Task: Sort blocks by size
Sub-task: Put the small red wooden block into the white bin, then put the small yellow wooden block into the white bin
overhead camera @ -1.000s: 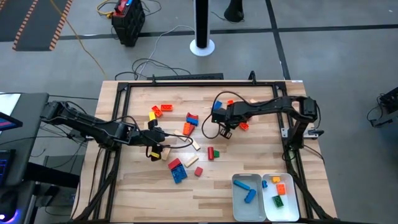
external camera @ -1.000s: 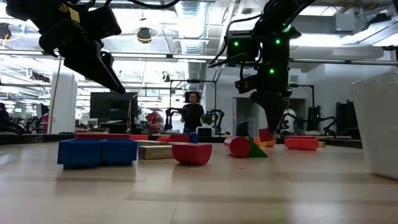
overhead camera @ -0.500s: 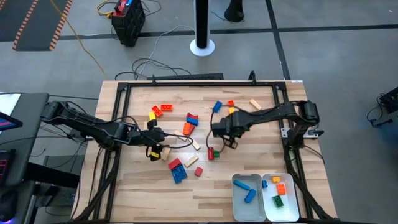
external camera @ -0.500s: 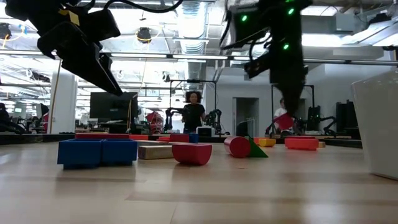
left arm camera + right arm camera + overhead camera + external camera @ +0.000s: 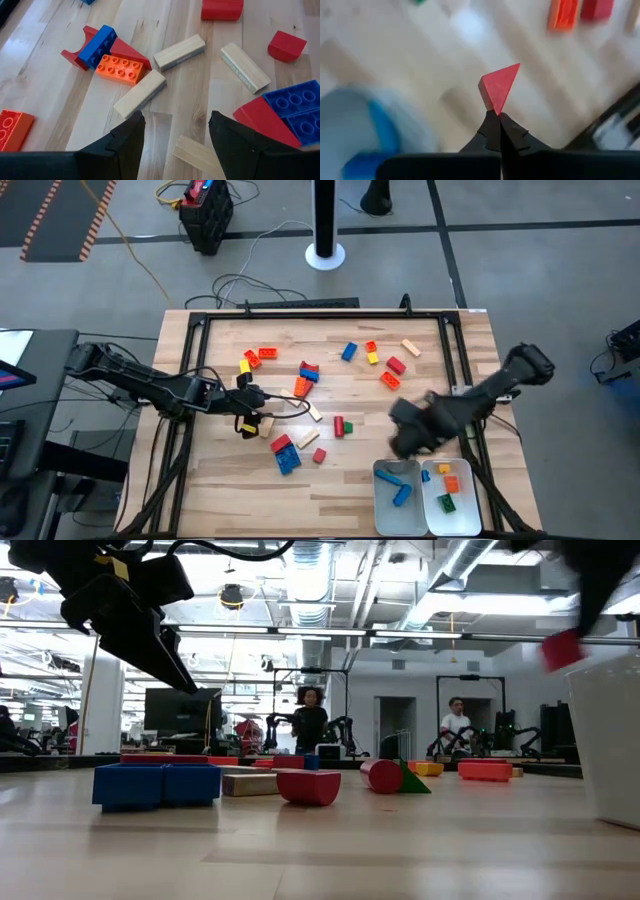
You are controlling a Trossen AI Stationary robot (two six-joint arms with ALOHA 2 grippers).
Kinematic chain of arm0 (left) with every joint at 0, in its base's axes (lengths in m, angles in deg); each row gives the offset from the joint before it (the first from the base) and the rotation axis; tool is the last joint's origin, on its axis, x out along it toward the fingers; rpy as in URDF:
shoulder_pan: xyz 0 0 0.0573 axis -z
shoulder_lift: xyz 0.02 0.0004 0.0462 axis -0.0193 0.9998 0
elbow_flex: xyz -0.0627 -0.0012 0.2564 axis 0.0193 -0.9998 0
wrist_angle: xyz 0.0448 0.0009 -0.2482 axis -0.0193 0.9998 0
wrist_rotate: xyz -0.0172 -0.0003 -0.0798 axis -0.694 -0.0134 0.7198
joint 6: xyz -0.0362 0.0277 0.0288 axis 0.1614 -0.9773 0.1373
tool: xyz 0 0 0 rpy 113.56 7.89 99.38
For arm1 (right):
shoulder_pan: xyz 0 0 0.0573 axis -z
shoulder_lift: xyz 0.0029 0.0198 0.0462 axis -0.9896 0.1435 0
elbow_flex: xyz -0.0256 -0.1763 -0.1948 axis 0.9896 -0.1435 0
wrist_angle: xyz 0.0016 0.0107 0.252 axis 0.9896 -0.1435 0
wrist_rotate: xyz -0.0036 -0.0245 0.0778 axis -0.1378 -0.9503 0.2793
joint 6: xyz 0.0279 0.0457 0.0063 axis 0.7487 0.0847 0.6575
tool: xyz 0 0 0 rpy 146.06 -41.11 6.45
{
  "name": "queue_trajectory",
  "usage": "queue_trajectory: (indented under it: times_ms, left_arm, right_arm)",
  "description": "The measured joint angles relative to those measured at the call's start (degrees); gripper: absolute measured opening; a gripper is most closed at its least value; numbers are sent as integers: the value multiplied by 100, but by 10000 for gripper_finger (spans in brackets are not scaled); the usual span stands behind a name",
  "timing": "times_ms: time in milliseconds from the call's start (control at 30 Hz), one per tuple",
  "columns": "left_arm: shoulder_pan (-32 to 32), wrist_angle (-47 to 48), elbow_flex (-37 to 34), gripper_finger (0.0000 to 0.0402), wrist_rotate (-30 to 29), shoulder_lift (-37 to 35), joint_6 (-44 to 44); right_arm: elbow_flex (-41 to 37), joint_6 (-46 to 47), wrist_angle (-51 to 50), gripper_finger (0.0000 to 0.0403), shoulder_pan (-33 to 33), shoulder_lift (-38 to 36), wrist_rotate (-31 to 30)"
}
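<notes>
Blocks in red, blue, orange, yellow and tan lie scattered over the middle of the wooden table (image 5: 220,470). My right gripper (image 5: 402,440) is shut on a red wedge-shaped block (image 5: 498,86), just off the far edge of the left white tray (image 5: 398,498). The block also shows high in the low view (image 5: 563,648). My left gripper (image 5: 175,137) is open and empty, hovering over tan blocks (image 5: 140,93) at the table's left middle (image 5: 256,408). Several blocks lie in the two trays. My right gripper pinches the red wedge's narrow corner (image 5: 494,107) between its two fingertips. The rest of the wedge sticks out past the fingertips. The block is lifted clear of the table.
The right white tray (image 5: 452,498) stands beside the left one at the table's near right. A blue pair of blocks (image 5: 285,453) and a red-and-green piece (image 5: 340,425) lie near the middle. People stand in the room behind the table (image 5: 308,725).
My right gripper has lifted the red wedge off the table at the far middle. It has carried it up and toward the near right, to the edge of the left tray. My left gripper has kept still.
</notes>
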Motion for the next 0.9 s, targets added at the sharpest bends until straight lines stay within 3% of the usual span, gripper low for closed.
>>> queue_trajectory:
  times_ms: [267,433,633,900]
  left_arm:
    - [0,-102,0,212,0,0,0]
    - [-2,-274,0,212,0,0,-74]
    - [-2,-360,0,212,-8,0,-217]
    - [-7,-440,0,212,-48,0,-326]
  right_arm:
    - [-17,2519,-36,11,-1816,24,1200]
    - [-46,3542,-72,21,-2577,170,1346]
    - [-48,3852,-74,86,-2751,347,1331]
    - [-48,3414,-342,141,-2348,320,1327]
